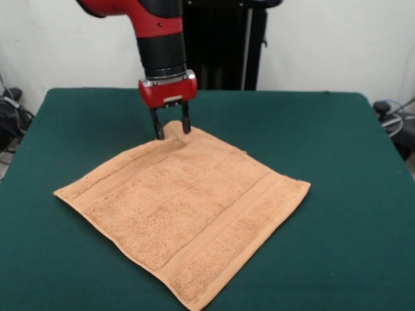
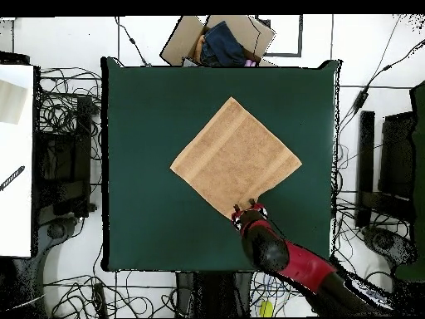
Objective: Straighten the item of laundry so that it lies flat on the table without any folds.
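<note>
The peach-orange towel (image 1: 188, 201) lies spread flat on the dark green table (image 1: 324, 129), turned like a diamond, with band stripes near two opposite edges. It also shows in the overhead view (image 2: 236, 156), near the middle of the table (image 2: 141, 108). My gripper (image 1: 172, 133) points down, tilted a little, at the towel's far corner, the one nearest the robot. Its two black fingers stand apart, one on each side of that corner, which rises slightly between them. In the overhead view the gripper (image 2: 245, 205) sits at the towel's bottom corner.
A cardboard box (image 2: 228, 37) with dark cloth in it stands beyond the table's far edge in the overhead view. Cables and equipment lie on the floor around the table. The robot's black pedestal (image 1: 224, 45) stands behind the table.
</note>
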You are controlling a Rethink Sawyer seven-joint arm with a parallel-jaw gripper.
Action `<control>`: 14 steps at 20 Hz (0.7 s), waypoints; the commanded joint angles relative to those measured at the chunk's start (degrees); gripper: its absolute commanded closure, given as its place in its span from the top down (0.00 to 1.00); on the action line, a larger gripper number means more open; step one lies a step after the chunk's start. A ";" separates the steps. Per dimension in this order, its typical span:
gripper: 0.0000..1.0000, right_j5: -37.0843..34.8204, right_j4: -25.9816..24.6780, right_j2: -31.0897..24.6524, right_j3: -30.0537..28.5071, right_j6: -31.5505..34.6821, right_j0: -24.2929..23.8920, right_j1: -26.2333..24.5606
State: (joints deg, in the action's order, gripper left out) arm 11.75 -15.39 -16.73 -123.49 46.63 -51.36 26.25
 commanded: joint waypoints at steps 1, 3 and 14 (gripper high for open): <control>1.00 2.55 -1.70 -6.17 -0.73 16.26 -0.95 -3.30; 1.00 2.68 -1.75 -6.04 -0.66 16.05 -0.87 -3.42; 1.00 0.83 -1.65 -2.15 0.74 13.59 2.28 -2.45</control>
State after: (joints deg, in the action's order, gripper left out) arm 11.77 -15.42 -17.74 -123.56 46.63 -51.92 24.96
